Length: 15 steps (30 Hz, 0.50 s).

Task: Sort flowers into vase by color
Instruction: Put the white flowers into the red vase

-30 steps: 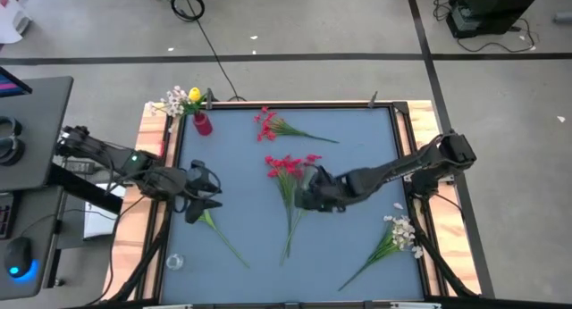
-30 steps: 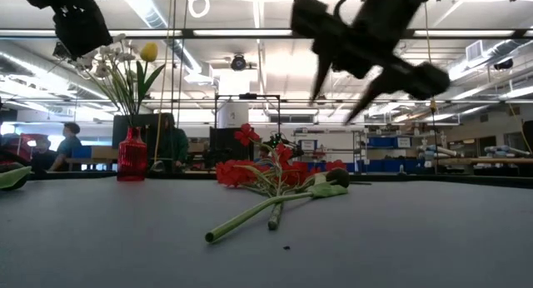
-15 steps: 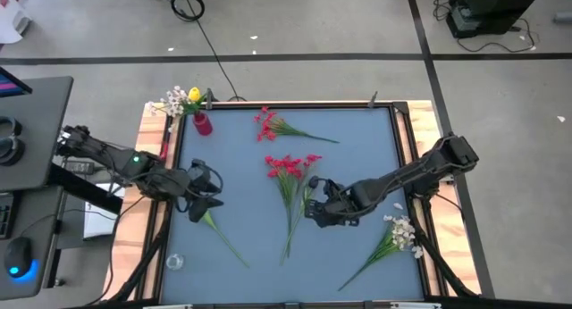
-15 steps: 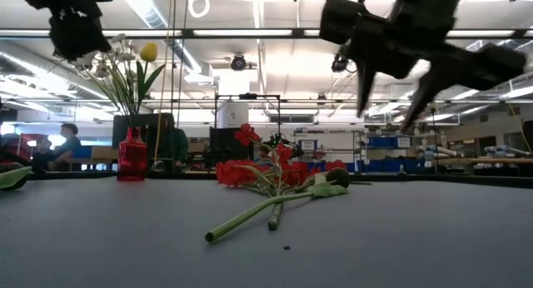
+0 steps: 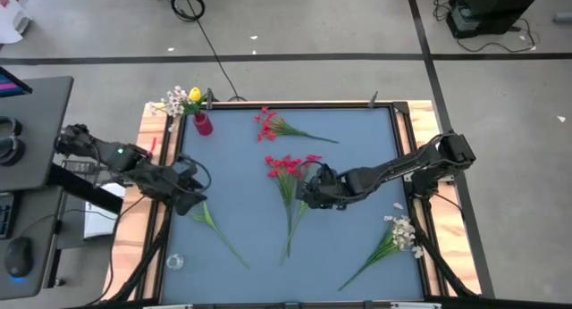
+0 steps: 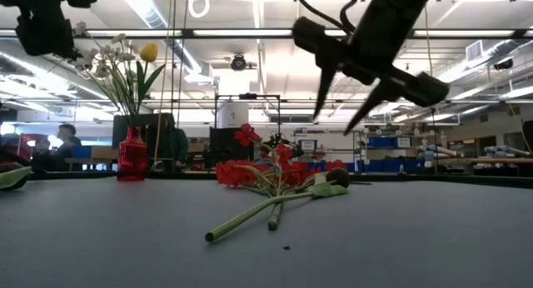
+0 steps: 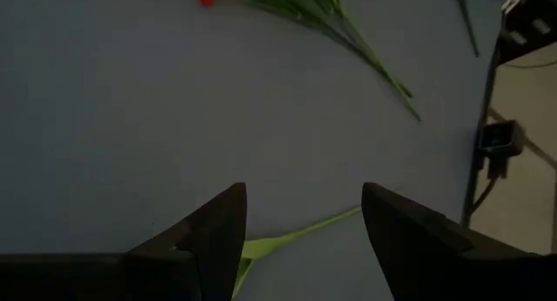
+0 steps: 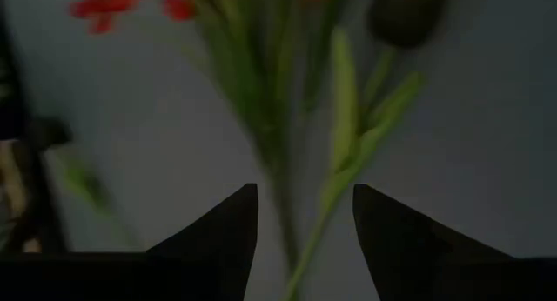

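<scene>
Red-blossomed sprigs (image 5: 288, 168) lie flat on the blue table, their long stems (image 6: 266, 209) running toward the near edge. My right gripper (image 5: 310, 186) hovers open just above and right of those stems (image 8: 270, 118), touching nothing; its fingers (image 6: 323, 96) point down, clear of the flowers. A second red sprig (image 5: 268, 123) lies near the far edge, and a white sprig (image 5: 402, 231) near the right edge. My left gripper (image 5: 189, 191) is open above the upper end of a green stem (image 7: 296, 230). A red vase (image 5: 203, 123) holds yellow and white flowers.
The vase (image 6: 132, 155) stands upright at the table's far left corner. A small clear object (image 5: 174, 262) sits on the blue table near the left near corner. Bare blue table (image 5: 357, 130) lies toward the far right. People sit in the room behind.
My right gripper shifted a little toward the table's near right side and back, close by the red sprigs' stems, staying open. My left gripper drew back a little toward the table's left edge. The flowers have not moved.
</scene>
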Tool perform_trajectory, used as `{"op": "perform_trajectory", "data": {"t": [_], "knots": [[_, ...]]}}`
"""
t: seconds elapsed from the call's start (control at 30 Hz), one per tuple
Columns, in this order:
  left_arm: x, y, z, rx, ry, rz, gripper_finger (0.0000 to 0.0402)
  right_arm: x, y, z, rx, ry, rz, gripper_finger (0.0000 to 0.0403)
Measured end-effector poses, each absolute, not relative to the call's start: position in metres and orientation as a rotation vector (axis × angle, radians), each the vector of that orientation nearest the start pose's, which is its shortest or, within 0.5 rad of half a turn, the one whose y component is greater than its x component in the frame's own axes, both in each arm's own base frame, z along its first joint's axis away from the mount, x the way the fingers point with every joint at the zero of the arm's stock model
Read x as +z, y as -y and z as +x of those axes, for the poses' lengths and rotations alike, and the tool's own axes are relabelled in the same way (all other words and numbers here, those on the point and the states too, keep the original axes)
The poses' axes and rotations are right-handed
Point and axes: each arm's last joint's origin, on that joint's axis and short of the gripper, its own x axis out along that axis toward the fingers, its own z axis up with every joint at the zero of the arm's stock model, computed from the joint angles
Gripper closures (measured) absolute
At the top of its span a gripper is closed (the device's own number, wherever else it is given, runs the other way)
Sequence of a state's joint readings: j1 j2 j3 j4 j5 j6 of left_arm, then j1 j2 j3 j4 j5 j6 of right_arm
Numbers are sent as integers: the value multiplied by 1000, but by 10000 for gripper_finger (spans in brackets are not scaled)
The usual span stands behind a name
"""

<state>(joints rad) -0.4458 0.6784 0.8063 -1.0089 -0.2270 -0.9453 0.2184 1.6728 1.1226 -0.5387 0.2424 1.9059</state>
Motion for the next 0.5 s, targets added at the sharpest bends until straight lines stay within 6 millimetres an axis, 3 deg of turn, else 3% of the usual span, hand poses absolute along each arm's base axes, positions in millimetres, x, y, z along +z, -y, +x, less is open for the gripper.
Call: {"op": "perform_trajectory", "data": {"t": [0.23, 0.5], "knots": [[265, 51, 115, 191, -861, -597, 169, 186, -44, 329, -1077, -700, 1423, 229], [262, 50, 113, 215, -887, -568, 169, 166, -32, 340, -1050, -801, 1421, 235]]}}
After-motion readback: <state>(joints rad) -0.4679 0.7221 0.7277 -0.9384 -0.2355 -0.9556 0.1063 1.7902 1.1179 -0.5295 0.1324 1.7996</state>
